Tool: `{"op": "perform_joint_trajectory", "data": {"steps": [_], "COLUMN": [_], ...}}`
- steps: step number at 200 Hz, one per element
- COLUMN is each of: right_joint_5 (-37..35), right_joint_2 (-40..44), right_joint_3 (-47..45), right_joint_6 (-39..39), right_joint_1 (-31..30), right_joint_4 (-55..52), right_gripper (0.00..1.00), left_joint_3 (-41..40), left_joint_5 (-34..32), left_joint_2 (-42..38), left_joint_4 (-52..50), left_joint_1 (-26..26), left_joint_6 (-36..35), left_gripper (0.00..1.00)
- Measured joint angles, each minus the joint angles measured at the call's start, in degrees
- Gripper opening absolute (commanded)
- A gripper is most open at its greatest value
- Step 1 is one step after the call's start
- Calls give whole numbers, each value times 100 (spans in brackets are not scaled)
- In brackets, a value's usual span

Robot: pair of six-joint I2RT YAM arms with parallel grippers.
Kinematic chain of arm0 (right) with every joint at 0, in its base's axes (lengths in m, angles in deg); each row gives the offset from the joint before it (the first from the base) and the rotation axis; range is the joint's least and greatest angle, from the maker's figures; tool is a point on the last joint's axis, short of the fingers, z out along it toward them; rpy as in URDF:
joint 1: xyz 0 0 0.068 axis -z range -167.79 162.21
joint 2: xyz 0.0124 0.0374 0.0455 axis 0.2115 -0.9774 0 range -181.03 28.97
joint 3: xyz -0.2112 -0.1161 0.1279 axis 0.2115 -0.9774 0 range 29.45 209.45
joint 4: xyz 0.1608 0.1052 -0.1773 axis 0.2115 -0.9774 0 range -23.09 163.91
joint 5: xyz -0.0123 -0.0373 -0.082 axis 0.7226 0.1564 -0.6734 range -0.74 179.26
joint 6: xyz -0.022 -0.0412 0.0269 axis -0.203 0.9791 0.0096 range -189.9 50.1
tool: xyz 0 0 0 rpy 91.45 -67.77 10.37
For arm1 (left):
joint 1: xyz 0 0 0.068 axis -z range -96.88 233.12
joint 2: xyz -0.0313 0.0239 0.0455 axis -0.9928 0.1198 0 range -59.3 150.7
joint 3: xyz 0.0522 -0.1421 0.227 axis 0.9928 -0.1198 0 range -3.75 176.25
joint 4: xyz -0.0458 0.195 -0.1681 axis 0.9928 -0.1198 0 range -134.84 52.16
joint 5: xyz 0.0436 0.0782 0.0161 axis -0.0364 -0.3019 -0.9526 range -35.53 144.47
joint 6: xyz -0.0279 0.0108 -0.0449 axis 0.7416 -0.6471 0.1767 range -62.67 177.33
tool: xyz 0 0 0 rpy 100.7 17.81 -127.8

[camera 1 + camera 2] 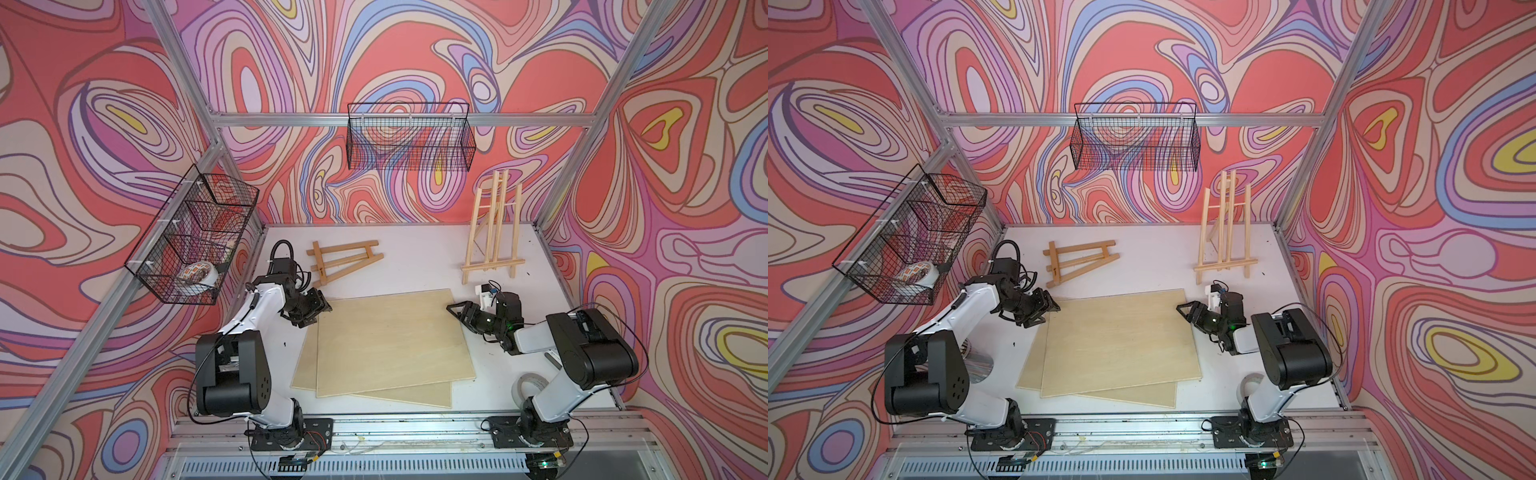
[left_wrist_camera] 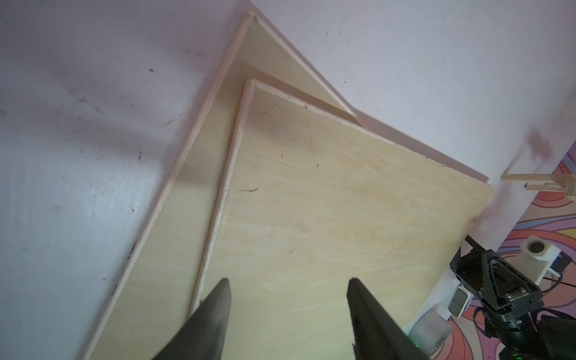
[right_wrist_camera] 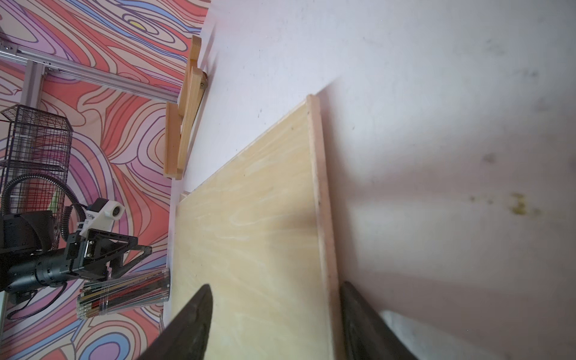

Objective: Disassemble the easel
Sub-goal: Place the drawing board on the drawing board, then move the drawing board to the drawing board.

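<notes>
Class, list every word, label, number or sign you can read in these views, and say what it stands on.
No text here can be read.
Small dark mark on the flat easel: too small to read.
Printed pattern on the tape roll in the wire basket: blurred, no letters clear.

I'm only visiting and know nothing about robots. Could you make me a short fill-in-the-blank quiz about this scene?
The pale easel stands upright at the back right; the darker easel lies ____ on the table.
The top board rests on a second ____.
The tape roll sits inside a wire ____ on the side wall.
The left gripper and right gripper both have their jaws ____.
Missing words: flat, board, basket, open.
</notes>
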Motion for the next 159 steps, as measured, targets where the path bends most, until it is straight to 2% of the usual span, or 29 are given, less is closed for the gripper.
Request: {"op": "perform_joint_trajectory", "data": {"steps": [53, 89, 116, 159], "right_joint_5": [-160, -245, -573, -1193], "right_joint_2": [245, 382, 1021, 2461], "right_joint_3": [24, 225, 146, -166], "right_joint_6": [-15, -280, -437, -535], "right_joint_1": [-4, -9, -37, -254], "right_joint_4": [-461, -1040, -1969, -3394], "right_gripper": [68, 68, 68, 67], "left_joint_3": [-9, -79, -79, -81], "left_joint_5": [20, -72, -249, -518], "left_joint_2": [-114, -763, -1276, -1552], "left_joint_4": [15, 20, 35, 33], "left_joint_1": [4, 197, 662, 1213], "left_joint_6": [186, 286, 293, 293], "left_gripper": [67, 71, 72, 75]}}
